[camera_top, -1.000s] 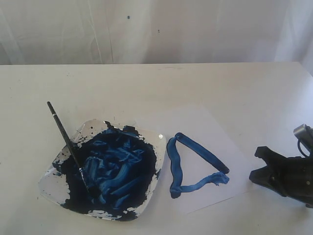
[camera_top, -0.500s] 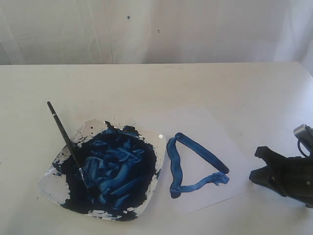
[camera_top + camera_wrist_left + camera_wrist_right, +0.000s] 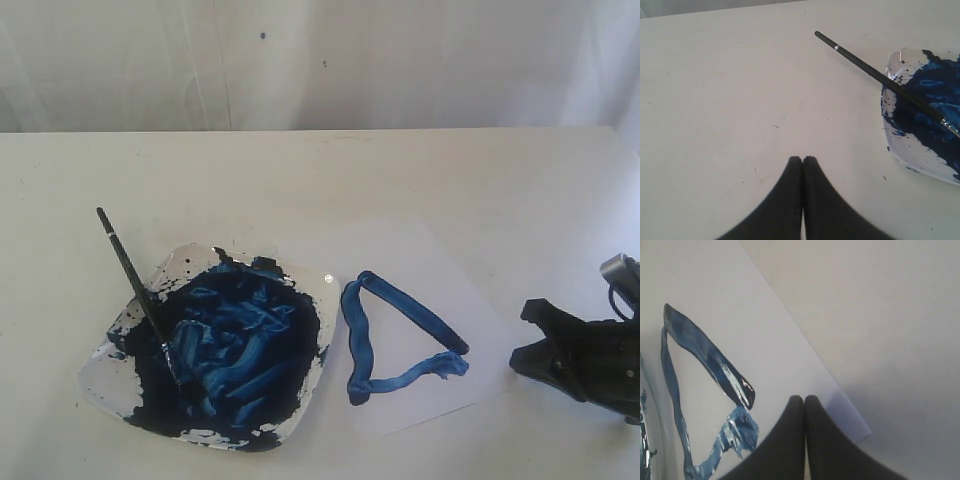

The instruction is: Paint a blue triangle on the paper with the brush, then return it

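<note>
On the dish point(image 3: 105, 380): your brush point(image 3: 140, 290) lies with its bristles in the paint and its handle jutting past the rim.
On the paper point(image 3: 400, 250): the blue triangle point(image 3: 413, 312) looks complete; its glossy strokes are probably wet.
Left gripper point(image 3: 802, 160): pressed together, empty, apart from the handle.
Right gripper point(image 3: 804, 400): pressed together, empty, by the paper's corner.
Risk, right: sweep low across the sheet and you'd smear the strokes or drag the paper.
Risk, left: nudge the handle and the brush could tip, flicking paint.

brush point(image 3: 130, 265) bristles sunk in the dish point(image 3: 100, 375) paint, tip unreadable. Arm behind the right gripper point(image 3: 804, 399) runs off the exterior view's edge. Right wrist view crops one corner of the blue triangle point(image 3: 705, 365).
</note>
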